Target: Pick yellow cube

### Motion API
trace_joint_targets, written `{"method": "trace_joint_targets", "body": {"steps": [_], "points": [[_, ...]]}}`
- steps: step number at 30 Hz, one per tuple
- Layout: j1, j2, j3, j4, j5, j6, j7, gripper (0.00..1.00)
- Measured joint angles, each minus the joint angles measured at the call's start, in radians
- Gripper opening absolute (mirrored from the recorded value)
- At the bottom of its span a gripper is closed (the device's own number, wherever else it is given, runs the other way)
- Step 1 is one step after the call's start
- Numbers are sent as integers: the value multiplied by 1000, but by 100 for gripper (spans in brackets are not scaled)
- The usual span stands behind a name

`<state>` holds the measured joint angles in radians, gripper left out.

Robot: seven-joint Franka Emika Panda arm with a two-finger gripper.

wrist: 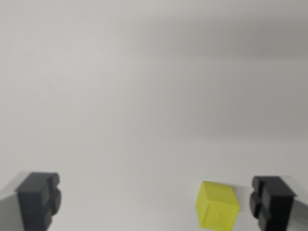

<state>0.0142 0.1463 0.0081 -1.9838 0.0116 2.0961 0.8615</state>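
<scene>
Wrist view: the gripper (156,202) has its two dark fingers (38,199) spread wide apart at the lower corners, holding nothing. A small yellow cube (216,206) sits on the plain pale grey table (144,96), between the fingers but far over toward the wrist view's right, just beside the right-hand finger without clearly touching it. The cube is turned slightly askew. The rest of the table looks softly blurred.
</scene>
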Motion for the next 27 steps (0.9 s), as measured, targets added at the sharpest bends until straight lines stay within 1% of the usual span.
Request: {"method": "trace_joint_targets", "body": {"steps": [5,7,27], "points": [[0,-1,0,-2,0,1,2,100],[-2,-4,0,-10,0,7,4,100],[-35,-79,0,-249,0,177,13,100]]}}
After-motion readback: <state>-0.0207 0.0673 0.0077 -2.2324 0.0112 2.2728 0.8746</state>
